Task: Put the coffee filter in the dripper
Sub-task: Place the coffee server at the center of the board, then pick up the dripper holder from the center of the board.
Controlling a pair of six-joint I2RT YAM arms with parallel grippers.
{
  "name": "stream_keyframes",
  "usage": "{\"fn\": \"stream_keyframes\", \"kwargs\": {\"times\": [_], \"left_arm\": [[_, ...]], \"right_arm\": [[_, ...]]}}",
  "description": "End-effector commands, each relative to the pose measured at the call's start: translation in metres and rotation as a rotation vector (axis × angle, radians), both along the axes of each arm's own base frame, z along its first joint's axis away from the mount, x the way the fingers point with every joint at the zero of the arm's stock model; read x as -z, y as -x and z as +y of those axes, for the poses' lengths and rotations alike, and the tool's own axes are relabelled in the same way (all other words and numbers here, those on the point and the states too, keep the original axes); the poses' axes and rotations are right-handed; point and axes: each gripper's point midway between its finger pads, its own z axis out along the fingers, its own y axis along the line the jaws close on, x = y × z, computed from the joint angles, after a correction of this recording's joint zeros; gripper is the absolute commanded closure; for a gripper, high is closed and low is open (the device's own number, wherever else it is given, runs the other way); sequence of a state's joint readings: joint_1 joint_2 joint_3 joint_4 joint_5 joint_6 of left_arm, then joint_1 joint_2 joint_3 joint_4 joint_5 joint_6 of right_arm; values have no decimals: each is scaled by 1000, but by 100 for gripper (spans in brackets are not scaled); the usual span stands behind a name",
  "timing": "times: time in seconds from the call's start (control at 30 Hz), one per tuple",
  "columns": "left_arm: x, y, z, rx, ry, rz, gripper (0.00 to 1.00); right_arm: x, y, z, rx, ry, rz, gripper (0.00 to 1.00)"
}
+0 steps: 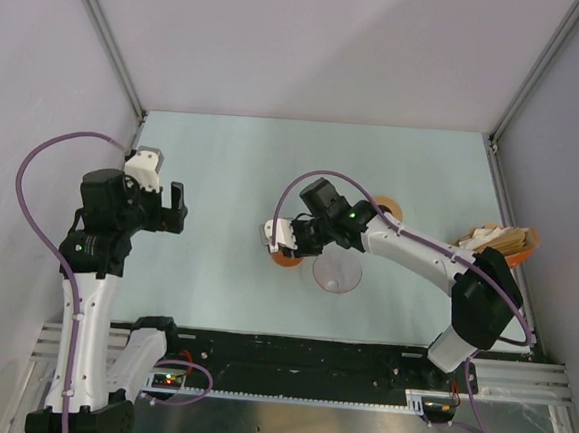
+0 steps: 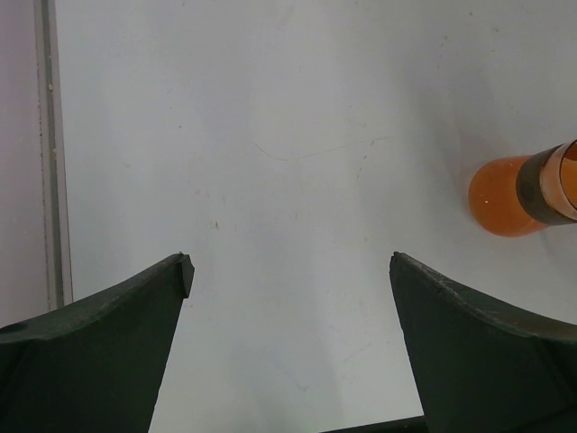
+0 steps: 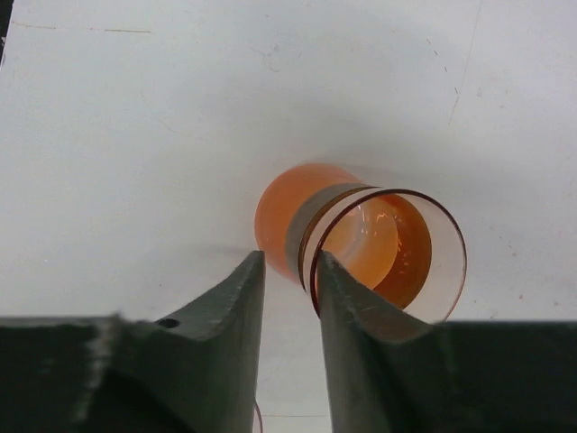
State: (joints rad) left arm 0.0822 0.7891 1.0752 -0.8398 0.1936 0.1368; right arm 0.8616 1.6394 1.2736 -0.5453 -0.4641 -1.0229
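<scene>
Top external view. We note the dripper standing upright on the table, near the middle, with a separate clear round object just to its right. The right end effector sits low right over the dripper. The left end effector is held well apart to the left, fingers spread wide and empty. A stack of tan-and-white paper filters stands at the table's right edge. An orange round object is partly hidden behind the right arm.

Left wrist view. The left end effector is at full spread with only bare table between its fingers. The dripper's orange base and brown collar show at the right edge of the view, clear of the fingers.

Right wrist view. The right end effector is parted by a narrow gap. The dripper stands just beyond the fingertips, mouth facing the camera. Its clear rim runs along the inner edge of one finger, the other finger stands off it, and we see no clamp.
</scene>
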Motion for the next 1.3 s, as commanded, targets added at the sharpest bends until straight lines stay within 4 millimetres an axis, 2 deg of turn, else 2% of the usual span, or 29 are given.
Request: {"fn": "stream_keyframes", "kwargs": {"times": [0.0, 0.13, 0.2, 0.3, 0.37, 0.47, 0.53, 0.63, 0.7, 0.83, 1.0, 1.13, 1.27], "left_arm": [[-9, -2, 2, 5, -27, -39, 2], [-14, -4, 1, 14, -25, -48, 2], [-17, -5, -1, 19, -20, -53, 2], [-22, -8, -1, 24, -17, -58, 2], [-24, -11, -2, 28, -13, -57, 2], [-25, -15, -6, 34, 13, -48, 2], [-25, -17, -10, 41, 45, -36, 2], [-23, -22, -17, 46, 102, -16, 2], [-22, -24, -22, 51, 137, -4, 2], [-20, -27, -27, 63, 168, 5, 2], [-24, -28, -27, 72, 161, -7, 2], [-29, -26, -28, 87, 147, -26, 2], [-33, -25, -29, 110, 138, -42, 2]], "right_arm": [[-20, 2, 8, -28, -55, -40, 59], [-56, -1, 9, 26, -131, -74, 32], [-81, -5, 5, 84, -183, -75, 21], [-121, -15, -9, 214, -275, -35, 15], [-142, -30, -25, 352, -333, 37, 15], [-155, -66, -65, 664, -424, 229, 17], [-148, -89, -99, 905, -473, 388, 20], [-119, -114, -158, 1286, -553, 620, 24], [-95, -123, -195, 1504, -613, 723, 25], [-59, -133, -255, 1792, -766, 796, 25], [-6, -133, -300, 1973, -851, 873, 26], [29, -130, -315, 2019, -854, 911, 29], [54, -131, -316, 2014, -848, 949, 34]]}}
